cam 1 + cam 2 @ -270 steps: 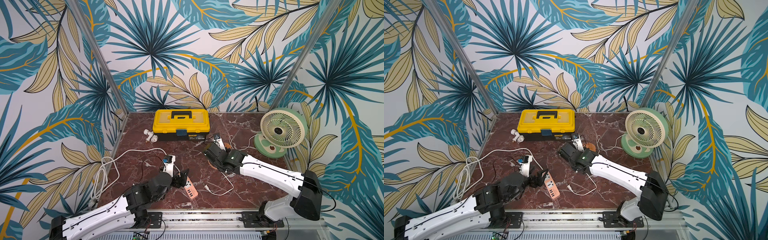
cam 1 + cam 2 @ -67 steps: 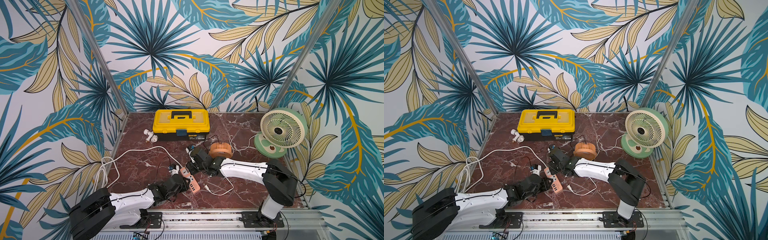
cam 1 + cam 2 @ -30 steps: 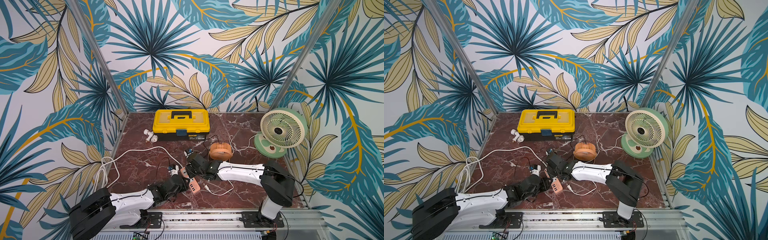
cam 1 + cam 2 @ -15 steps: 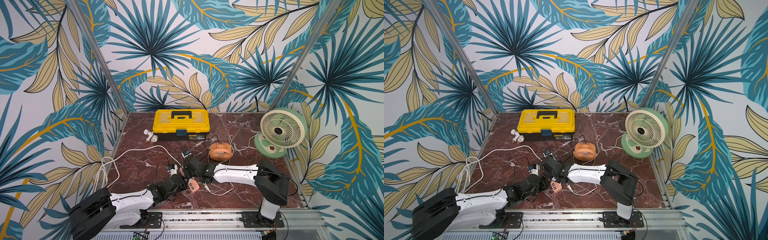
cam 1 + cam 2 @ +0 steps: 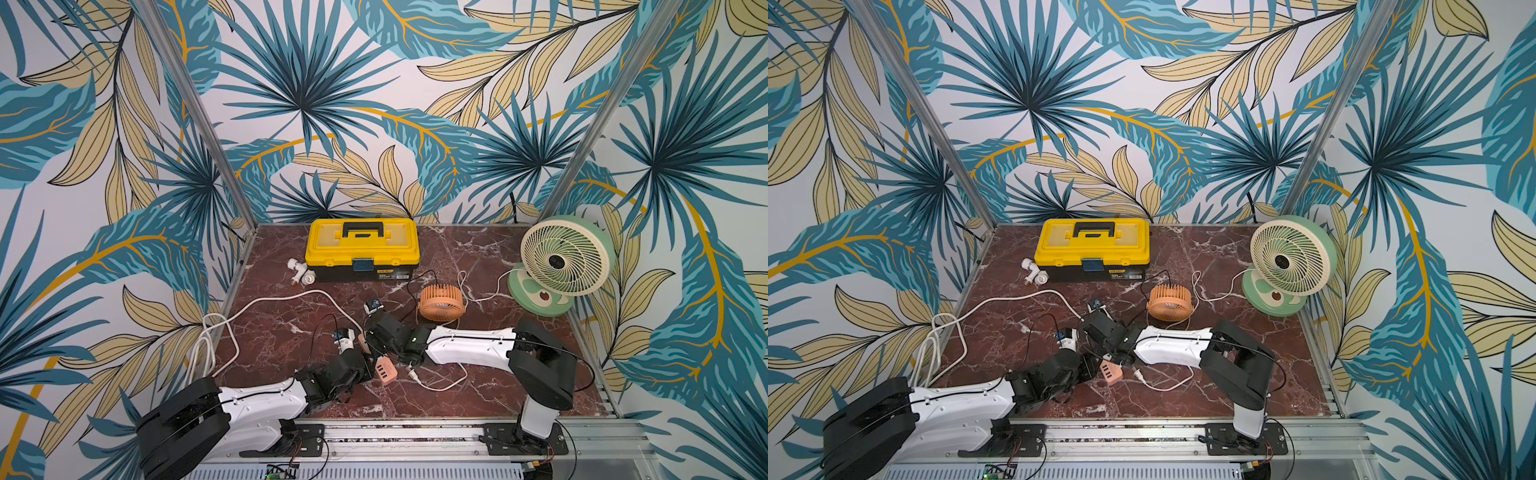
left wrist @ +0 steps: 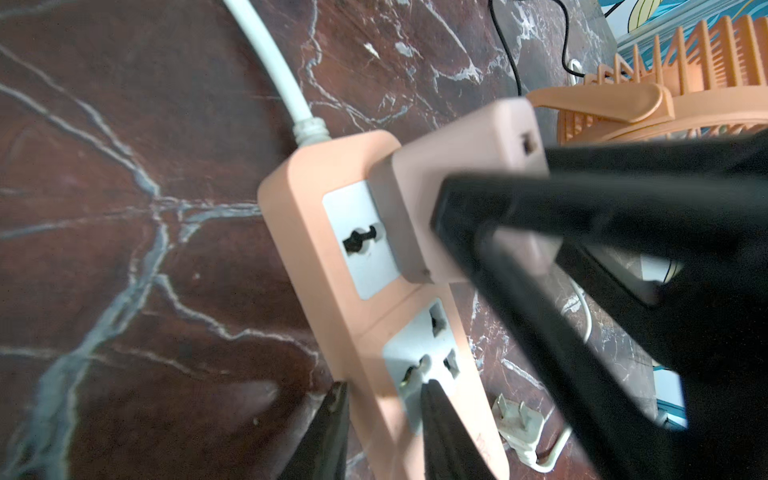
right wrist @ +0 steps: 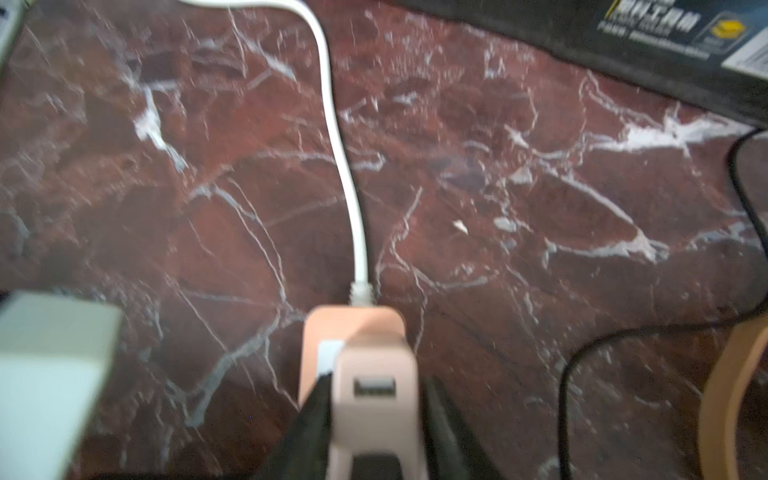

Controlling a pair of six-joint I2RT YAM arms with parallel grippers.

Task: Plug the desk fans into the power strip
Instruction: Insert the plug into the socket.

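Power strip (image 6: 328,299): flat salmon-orange oblong, matte plastic with rounded corners, lying at the front middle of the red-brown, white-veined marble worktop (image 6: 124,208). In both top views the arms cover most of it, and only its near end (image 5: 385,370) (image 5: 1111,370) shows, with a row of small dark ports. Left wrist view shows two white socket faces set flush in the top, with dark slots. A thick, smooth white cord (image 6: 274,62) leaves the far end through a ribbed collar and curves off across the worktop (image 5: 270,301). A boxy, dusty-pink adapter block (image 6: 465,166) with softened edges sits in the socket nearest the cord, an open USB slot in its end face (image 7: 374,361). The nearer socket is bare. Left gripper (image 6: 384,388) is clamped on the strip's near end, one black finger at the side edge, the other over the socket face. Right gripper (image 7: 376,380) brackets the block with its jaws slack: one finger is against it and a thin dark gap shows at the other, though this view is blurred. A loose white flat-pin plug (image 6: 517,424) lies on the marble just beside the strip. A small orange ribbed-grille fan (image 5: 441,302) stands near, beyond the right gripper.
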